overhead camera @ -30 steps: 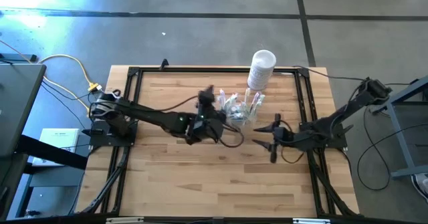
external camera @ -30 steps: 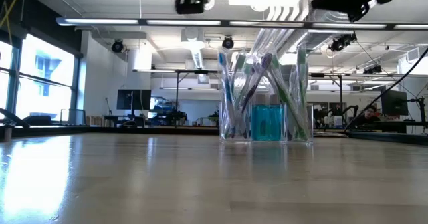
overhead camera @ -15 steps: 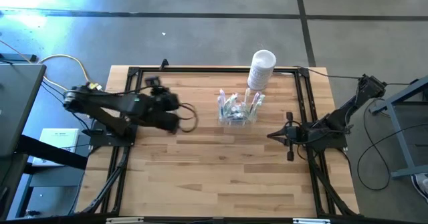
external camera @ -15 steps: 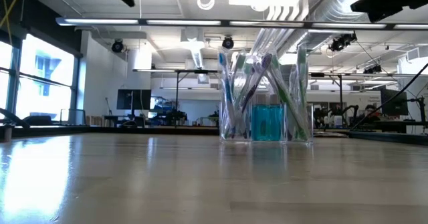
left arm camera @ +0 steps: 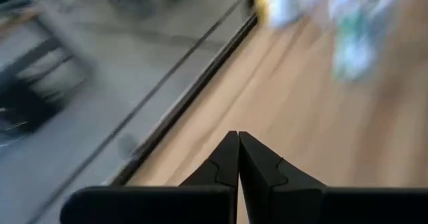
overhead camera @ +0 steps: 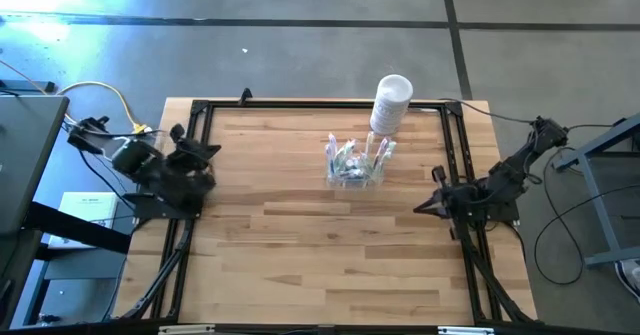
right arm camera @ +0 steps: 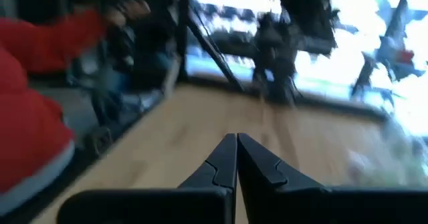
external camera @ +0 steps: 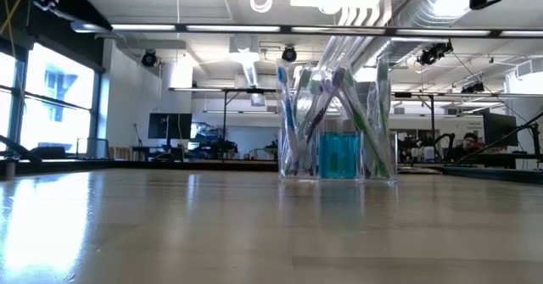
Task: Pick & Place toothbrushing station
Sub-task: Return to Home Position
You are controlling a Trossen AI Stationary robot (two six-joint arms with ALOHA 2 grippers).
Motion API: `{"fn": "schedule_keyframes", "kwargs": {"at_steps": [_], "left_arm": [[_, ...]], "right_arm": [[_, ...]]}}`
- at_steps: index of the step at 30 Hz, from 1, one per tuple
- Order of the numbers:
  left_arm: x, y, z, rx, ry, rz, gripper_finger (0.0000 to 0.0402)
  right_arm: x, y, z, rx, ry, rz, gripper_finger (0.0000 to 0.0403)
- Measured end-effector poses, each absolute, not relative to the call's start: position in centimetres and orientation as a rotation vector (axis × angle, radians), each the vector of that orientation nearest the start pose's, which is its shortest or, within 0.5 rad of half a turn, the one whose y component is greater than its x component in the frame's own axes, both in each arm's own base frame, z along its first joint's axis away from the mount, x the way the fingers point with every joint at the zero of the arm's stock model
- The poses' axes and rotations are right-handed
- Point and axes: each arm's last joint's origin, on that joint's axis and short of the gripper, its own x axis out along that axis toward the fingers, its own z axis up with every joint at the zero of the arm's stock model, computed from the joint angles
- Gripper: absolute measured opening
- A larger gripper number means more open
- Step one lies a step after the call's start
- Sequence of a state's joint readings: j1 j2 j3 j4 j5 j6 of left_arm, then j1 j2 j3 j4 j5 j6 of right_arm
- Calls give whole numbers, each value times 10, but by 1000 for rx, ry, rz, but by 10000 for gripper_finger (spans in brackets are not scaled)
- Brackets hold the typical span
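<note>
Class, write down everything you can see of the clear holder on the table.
The holder is a clear plastic box with upright compartments, standing on the wooden table toward its far side, near the white container. Green and blue toothbrushes lean inside; a blue block shows low in its middle.

The holder (overhead camera: 355, 165) is clear, its toothbrushes (external camera: 290, 119) green, blue and purple, its insert (external camera: 339, 155) blue, the container (overhead camera: 391, 103) white, the table (overhead camera: 300, 245) pale planked wood.
</note>
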State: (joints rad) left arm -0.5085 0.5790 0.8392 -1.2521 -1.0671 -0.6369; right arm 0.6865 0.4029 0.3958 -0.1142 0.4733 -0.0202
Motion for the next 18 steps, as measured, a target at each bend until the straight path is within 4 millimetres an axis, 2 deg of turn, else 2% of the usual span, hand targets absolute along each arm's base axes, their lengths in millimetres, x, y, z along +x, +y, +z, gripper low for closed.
{"fn": "schedule_keyframes", "kwargs": {"at_steps": [3,7,12,15,18], "left_arm": [[65,-9,304,38,331,591,1],[54,-4,301,-9,194,499,1],[46,0,280,-95,123,436,1],[48,-2,262,-126,86,429,1],[52,-5,253,-116,41,375,1]], "right_arm": [[95,59,251,-109,16,230,4],[93,51,236,-86,-41,187,4],[94,42,210,-51,-127,199,4],[96,37,193,-39,-131,182,4],[98,32,182,-19,-120,177,4]]}}
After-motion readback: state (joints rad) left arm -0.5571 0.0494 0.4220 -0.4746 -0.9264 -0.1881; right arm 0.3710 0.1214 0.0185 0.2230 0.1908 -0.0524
